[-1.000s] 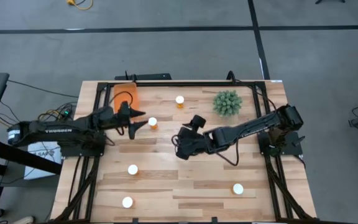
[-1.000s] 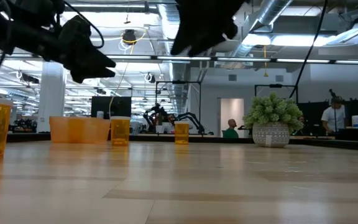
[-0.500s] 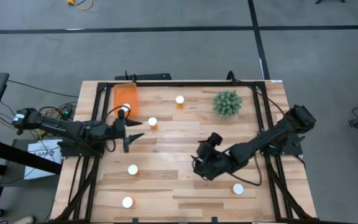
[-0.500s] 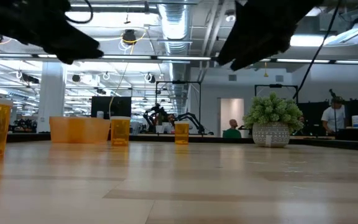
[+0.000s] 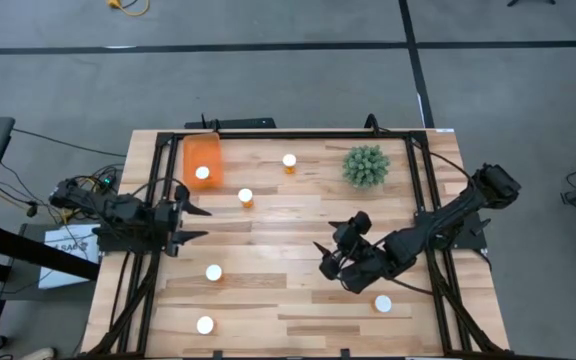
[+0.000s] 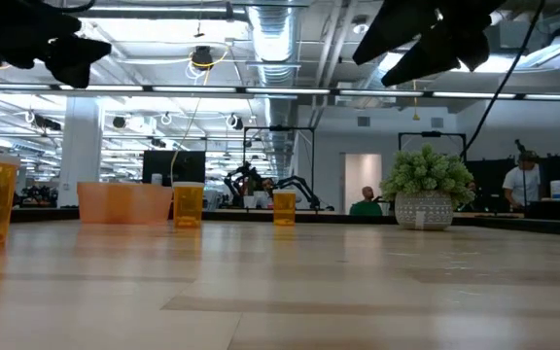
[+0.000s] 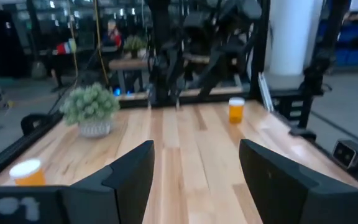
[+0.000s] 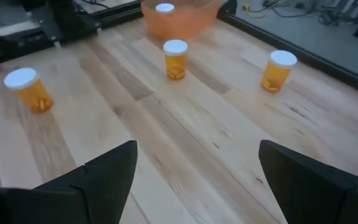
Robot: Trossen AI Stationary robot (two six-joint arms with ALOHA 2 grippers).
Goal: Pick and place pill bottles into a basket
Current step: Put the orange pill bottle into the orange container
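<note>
Right gripper hangs empty, fingers apart, just beside the small translucent orange pill bottle with a white cap, which stands upright toward the table's near edge. Left gripper, also spread and empty, sits by the bright orange plastic basket with one bottle already in it, so the right arm looks nearer.

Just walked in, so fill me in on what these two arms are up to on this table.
The two arms are gathering pill bottles into the orange basket at the table's far left corner. One bottle already sits in it. Five more stand loose on the wood: two near the basket, two at the near left, one at the near right. The left gripper hangs open and empty at the left edge. The right gripper, also open and empty, is close to that near-right bottle.
</note>
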